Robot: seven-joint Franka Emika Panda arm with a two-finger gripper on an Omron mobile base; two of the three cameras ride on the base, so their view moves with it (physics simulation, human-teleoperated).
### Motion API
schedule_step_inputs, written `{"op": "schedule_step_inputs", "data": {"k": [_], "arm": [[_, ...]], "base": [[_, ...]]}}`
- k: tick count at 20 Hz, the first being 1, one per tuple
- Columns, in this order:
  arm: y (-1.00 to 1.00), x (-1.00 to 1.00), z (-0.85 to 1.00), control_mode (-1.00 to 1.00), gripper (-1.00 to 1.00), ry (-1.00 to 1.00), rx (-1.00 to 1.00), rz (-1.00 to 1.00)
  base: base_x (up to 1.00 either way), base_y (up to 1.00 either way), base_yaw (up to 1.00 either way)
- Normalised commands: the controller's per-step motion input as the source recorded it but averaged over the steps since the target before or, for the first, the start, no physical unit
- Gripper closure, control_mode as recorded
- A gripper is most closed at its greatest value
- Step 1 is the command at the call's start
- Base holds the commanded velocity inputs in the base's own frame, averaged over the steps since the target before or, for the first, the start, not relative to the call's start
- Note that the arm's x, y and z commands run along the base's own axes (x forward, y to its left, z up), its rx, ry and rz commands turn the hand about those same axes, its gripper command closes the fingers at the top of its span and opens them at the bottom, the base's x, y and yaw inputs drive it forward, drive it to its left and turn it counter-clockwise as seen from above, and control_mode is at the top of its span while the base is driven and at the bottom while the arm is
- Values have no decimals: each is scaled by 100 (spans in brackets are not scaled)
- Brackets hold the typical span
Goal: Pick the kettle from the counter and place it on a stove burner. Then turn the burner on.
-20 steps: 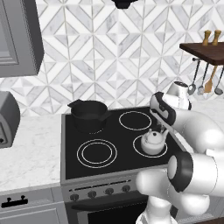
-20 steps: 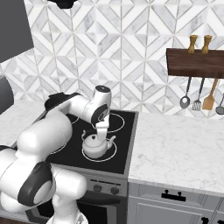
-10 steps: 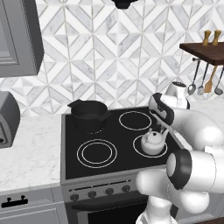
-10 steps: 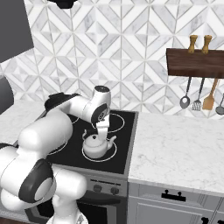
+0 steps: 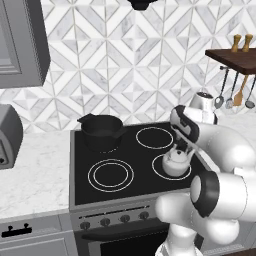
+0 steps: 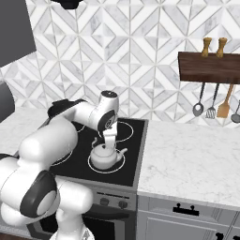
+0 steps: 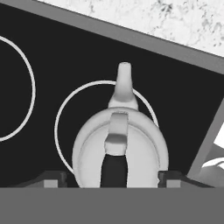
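while the small squat white-silver kettle (image 7: 120,151) sat inside the thin white burner ring (image 7: 65,109) on black glass, the hand (image 7: 113,178) hung over it, fingers spread wide either side; lifting straight up would avoid snagging the handle.

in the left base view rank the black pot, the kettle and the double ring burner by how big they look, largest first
1. double-ring burner
2. black pot, close to it in width, and it sits farther back, so this order is unsure
3. kettle, clearly the smallest
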Motion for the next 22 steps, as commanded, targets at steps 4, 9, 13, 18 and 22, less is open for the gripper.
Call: {"op": "schedule_step_inputs", "data": {"k": [4,9,13,18,22], "arm": [[1,-19,64,-100,-100,-10,0,0],[18,-82,60,-100,-100,-28,-7,4],[36,-93,2,-100,-100,-28,-24,12],[21,-25,0,-100,-100,-8,-17,6],[0,0,0,-100,-100,0,0,0]], "base": [[0,0,0],[0,0,0],[0,0,0],[0,0,0],[0,0,0]]}}
